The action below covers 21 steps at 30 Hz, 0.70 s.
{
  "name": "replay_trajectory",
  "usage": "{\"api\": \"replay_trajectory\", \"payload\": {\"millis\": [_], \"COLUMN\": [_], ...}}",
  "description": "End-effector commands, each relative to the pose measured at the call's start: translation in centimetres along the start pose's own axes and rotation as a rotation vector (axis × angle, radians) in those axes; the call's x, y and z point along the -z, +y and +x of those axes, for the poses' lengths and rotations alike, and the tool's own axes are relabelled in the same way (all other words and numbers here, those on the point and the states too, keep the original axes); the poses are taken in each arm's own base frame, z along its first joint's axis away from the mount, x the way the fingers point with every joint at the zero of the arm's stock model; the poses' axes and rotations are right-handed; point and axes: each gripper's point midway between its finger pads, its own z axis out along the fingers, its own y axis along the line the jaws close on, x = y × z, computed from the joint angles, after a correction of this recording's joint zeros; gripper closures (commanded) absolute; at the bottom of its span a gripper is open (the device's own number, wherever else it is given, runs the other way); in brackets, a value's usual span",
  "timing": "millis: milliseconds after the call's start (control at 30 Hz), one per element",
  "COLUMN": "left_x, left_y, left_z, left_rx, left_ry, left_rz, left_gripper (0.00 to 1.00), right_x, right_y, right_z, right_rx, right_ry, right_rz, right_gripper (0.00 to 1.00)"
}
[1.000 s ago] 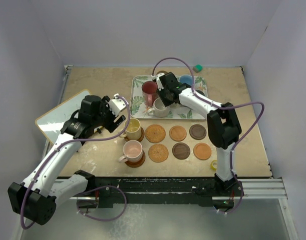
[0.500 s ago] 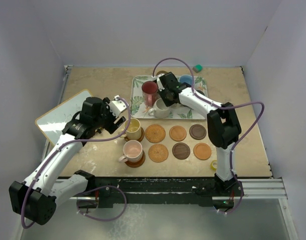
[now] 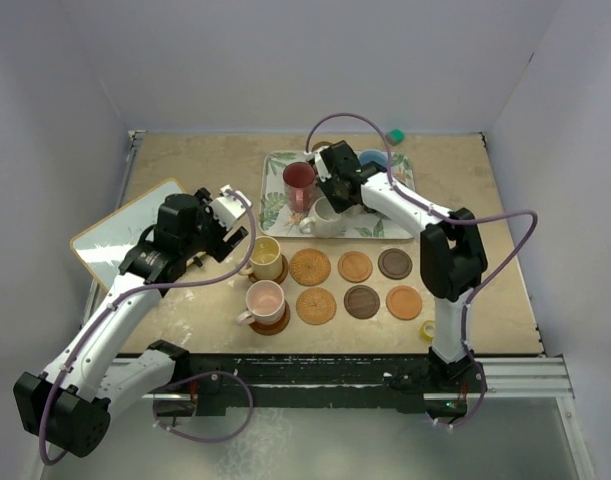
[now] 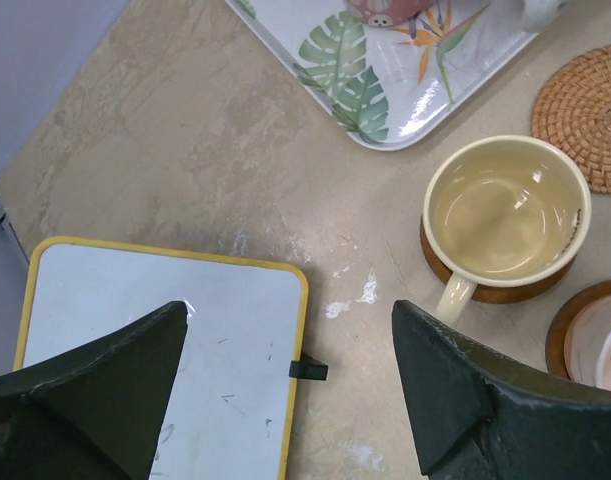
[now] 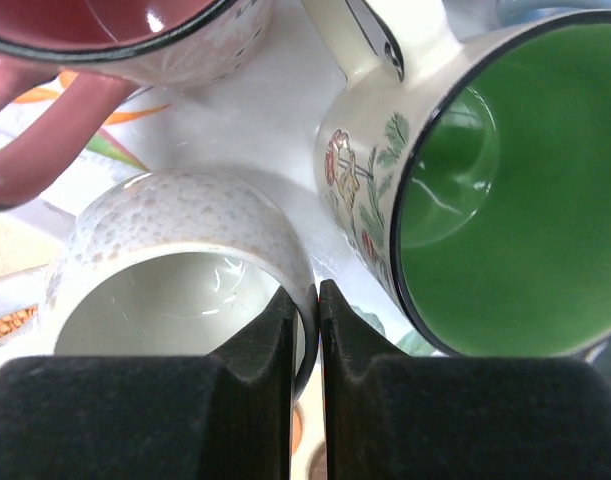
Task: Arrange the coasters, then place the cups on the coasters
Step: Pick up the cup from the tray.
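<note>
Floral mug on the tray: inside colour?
The floral mug is green inside; right wrist view shows best.

Reading as a robotics lab test cell — plain pale walls (image 3: 285, 60) are boxing in the stone-look desk (image 3: 185, 165), and the left arm (image 3: 110, 325) and right arm (image 3: 447, 262) are sitting bolted to a metal rail (image 3: 525, 372), cables (image 3: 505, 215) looping.

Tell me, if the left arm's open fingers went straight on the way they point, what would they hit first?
Most likely the left part of the tray, near the red mug; depth is hard to judge. The yellow cup sits off to one side, outside that line.
</note>
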Motion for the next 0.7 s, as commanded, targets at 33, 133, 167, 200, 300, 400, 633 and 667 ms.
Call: {"api": "replay_trajectory", "payload": {"millis": [33,133,167,200,300,400,633,667], "left_x": [0.4,0.6,0.7,0.7,0.9,1.1,1.2,1.2], "left_y": [2.5,3.2,3.5,3.8,4.6,5.4,6.3,6.4], "left_z": [-1.8,-2.3,-2.4,-2.5,-2.8,-3.1,-3.0,-2.8], "left_rx": [0.039,0.051,0.054,0.056,0.060,0.063,0.064,0.063], "left_ry": [-0.070,-0.089,-0.091,-0.095,-0.102,-0.111,-0.101,-0.094], "left_rz": [-0.123,-0.161,-0.175,-0.191,-0.230,-0.261,-0.297,-0.301], "left_gripper": [0.18,0.15,0.15,0.14,0.12,0.11,0.08,0.08], "right_x": [7.3,8.4,8.9,9.2,10.1,10.8,11.3,11.2], "right_y": [-1.4,-1.4,-1.4,-1.4,-1.1,-0.6,2.2,2.6], "right_z": [-5.0,-4.7,-4.6,-4.4,-3.8,-3.0,-1.0,-0.8], "right_rx": [0.001,0.013,0.015,0.017,0.026,0.035,0.086,0.095], "right_ry": [-0.197,-0.206,-0.213,-0.214,-0.215,-0.221,-0.217,-0.215], "right_rz": [0.008,0.005,0.002,-0.001,-0.011,-0.025,-0.055,-0.058], "right_gripper": [1.00,1.00,1.00,1.00,1.00,1.00,1.00,1.00]}}
